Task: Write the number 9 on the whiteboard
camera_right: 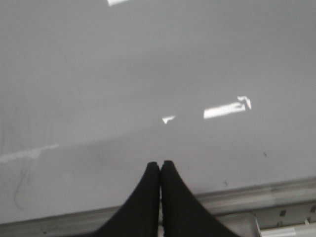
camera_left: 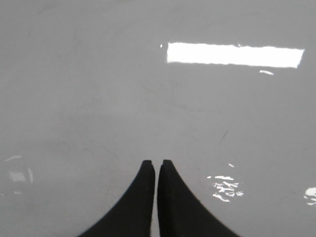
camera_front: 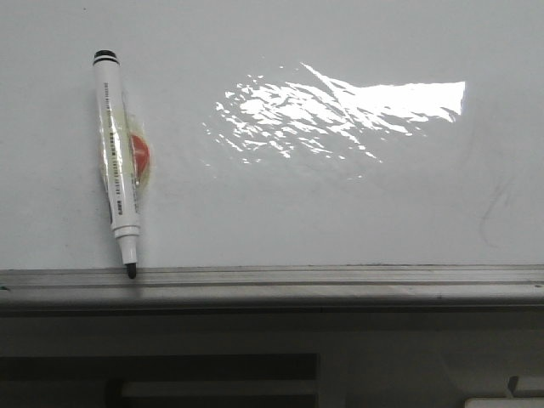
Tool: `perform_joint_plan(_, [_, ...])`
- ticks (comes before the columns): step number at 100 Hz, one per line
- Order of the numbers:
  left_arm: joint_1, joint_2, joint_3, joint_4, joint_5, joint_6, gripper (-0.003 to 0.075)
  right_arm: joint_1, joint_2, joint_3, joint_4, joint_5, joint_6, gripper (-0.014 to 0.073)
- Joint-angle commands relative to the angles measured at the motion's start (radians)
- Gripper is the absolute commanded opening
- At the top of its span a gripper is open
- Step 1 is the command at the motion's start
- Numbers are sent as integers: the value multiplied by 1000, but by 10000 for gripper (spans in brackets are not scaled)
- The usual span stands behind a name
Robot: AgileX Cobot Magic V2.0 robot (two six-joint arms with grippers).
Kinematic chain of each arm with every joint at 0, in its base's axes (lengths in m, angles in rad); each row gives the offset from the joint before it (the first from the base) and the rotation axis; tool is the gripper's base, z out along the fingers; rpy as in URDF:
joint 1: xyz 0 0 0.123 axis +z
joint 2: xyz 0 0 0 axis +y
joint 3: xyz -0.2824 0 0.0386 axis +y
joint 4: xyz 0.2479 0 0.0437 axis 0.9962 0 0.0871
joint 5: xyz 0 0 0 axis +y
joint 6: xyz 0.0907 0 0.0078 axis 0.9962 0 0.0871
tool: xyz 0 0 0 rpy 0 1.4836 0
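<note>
- Glossy white-grey whiteboard is seen lying across the worktop; no number 9 is found on it, only faint grey smudges and strong glare, so the writing is judged not yet begun.
- An uncapped marker is noted on the board's left part, tip down and touching the aluminium edge rail; something red and yellowish lies beneath its barrel.
- Left tool and right tool are each seen with fingers pressed together and nothing between them, above bare board.
- Step in hand is judged to be fetching the marker: the nearer left tool should be opened first and closed across the mid-barrel, so the tip is kept free and steady.
- Broad open board is available right of the marker for the figure; the glare patch is best avoided.
- Strokes should be kept well above the rail, which lies close under the right tool.
</note>
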Motion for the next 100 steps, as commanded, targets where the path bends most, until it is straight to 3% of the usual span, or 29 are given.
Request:
perform_joint_plan(1, [-8, 43, -38, -1, -52, 5, -20, 5, 34, -48, 6, -37, 0, -61])
perform_joint_plan(12, [-8, 67, -38, 1, -58, 5, 25, 8, 34, -48, 9, -69, 0, -61])
perform_joint_plan(29, [-8, 109, 12, 1, -192, 5, 307, 8, 34, -48, 7, -80, 0, -61])
perform_joint_plan(41, [-8, 147, 61, -45, -357, 5, 426, 8, 34, -48, 7, -80, 0, -61])
perform_joint_plan(54, [-18, 177, 63, -55, -405, 5, 431, 8, 34, -48, 7, -84, 0, -61])
perform_joint_plan(66, [-95, 196, 63, -51, -458, 5, 431, 8, 34, -48, 7, -84, 0, -61])
perform_joint_plan(100, [-553, 316, 63, -49, -573, 0, 430, 8, 34, -48, 7, -84, 0, -61])
